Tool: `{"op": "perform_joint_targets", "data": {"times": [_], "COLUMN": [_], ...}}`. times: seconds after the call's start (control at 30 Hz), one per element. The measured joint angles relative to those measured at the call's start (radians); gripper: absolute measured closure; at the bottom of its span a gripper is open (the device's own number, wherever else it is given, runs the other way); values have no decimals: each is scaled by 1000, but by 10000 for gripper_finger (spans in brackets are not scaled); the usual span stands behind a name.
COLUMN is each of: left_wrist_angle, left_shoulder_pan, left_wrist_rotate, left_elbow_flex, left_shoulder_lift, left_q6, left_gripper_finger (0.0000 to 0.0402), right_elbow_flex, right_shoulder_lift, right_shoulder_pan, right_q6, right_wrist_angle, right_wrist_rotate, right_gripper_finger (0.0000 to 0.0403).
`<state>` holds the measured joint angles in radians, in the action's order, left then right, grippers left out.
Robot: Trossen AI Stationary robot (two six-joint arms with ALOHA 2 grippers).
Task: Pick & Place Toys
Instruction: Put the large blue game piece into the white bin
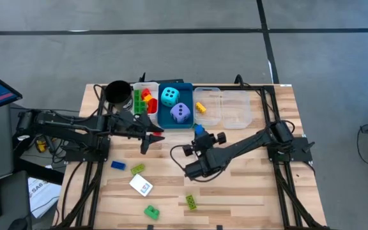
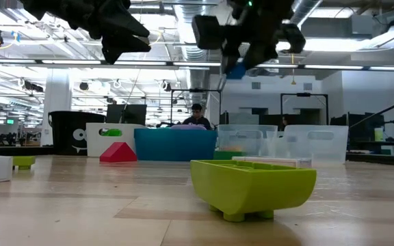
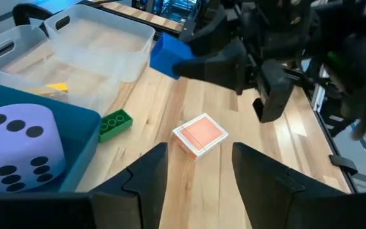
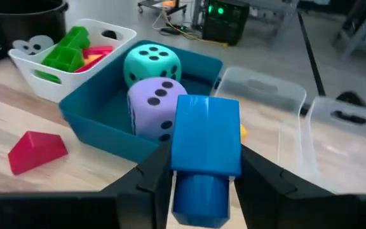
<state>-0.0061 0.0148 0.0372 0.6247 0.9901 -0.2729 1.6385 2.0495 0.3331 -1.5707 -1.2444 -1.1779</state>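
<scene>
Blue brick [image 4: 206, 143] between end effector [image 4: 199, 170] fingers

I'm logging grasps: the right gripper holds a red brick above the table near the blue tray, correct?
Not red. The right gripper holds a blue brick, as the right wrist view shows. It is indeed above the table, near the blue tray.

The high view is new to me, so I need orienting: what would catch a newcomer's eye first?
Two foam dice, the cyan die and the purple die, fill the blue plastic tray at the table's far edge. Just in front of it, the right gripper holds a blue plastic brick. The left gripper hovers open beside it.
</scene>
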Motion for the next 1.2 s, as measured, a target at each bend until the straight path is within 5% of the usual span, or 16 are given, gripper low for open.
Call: {"op": "perform_joint_targets", "data": {"times": [0.73, 1.03, 1.2], "left_wrist_angle": [43, 128, 187], "left_shoulder_pan": [-1, 0, 0], "left_wrist_rotate": [0, -17, -150], "left_elbow_flex": [0, 0, 0], "left_shoulder_lift": [-3, -3, 0], "left_q6": [0, -103, -163], "left_gripper_finger": [234, 234, 234], "right_elbow_flex": [29, 29, 29], "right_shoulder_lift": [0, 0, 0], "right_shoulder_pan": [148, 220, 254], "right_q6": [942, 1104, 1127], "right_wrist_angle": [237, 237, 238], "right_wrist_rotate": [-209, -318, -316], "right_gripper_finger": [270, 270, 270]}}
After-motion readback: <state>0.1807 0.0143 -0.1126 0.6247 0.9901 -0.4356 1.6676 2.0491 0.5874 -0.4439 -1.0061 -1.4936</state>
